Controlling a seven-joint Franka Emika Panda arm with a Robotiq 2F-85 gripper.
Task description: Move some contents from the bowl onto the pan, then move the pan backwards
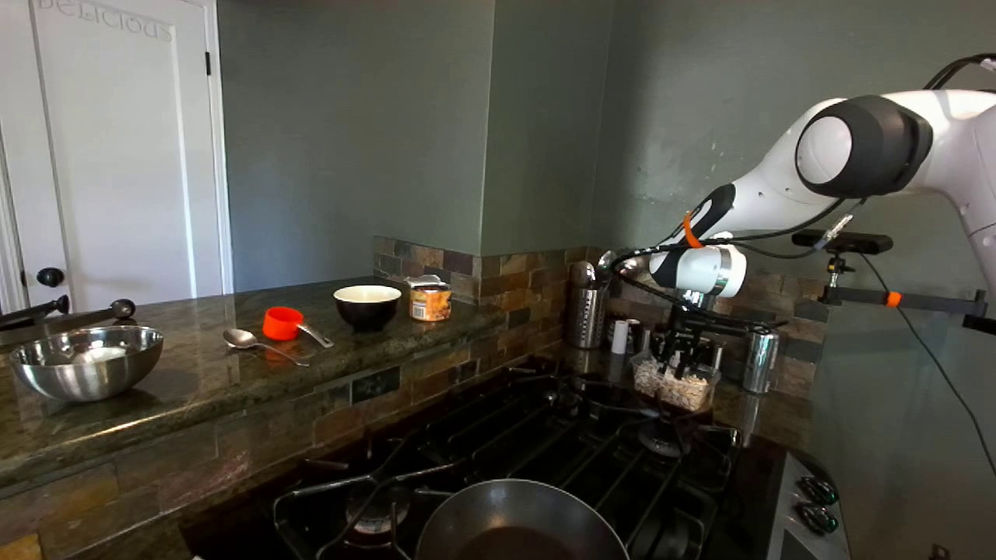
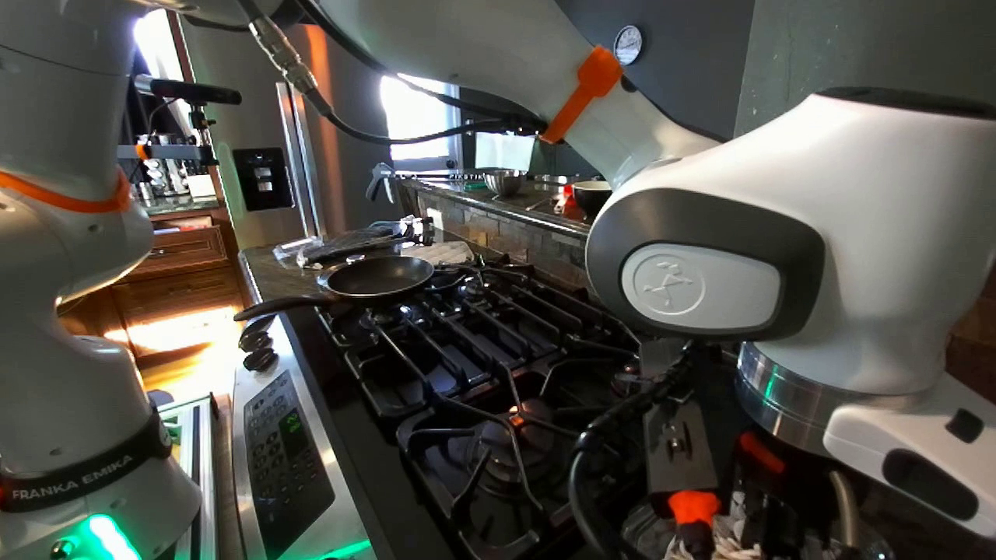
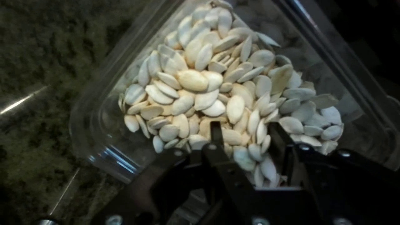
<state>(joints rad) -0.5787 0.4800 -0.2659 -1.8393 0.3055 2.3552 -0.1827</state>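
Pan on stove, at one end. Tub past other end, seeds in it, gripper at seeds, contact unclear. Raised bench behind stove, left to right as I look: bowl, spoon, cup, second bowl, can.

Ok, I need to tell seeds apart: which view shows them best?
The wrist view: close, from above, many seeds show singly. Both exterior views show them smaller; in an exterior view seeds run off the bottom edge.

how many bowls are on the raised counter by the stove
2: a shiny steel bowl at the left in an exterior view, and a black bowl with a pale inside, between the red cup and the orange-labelled can. Another could be hidden.
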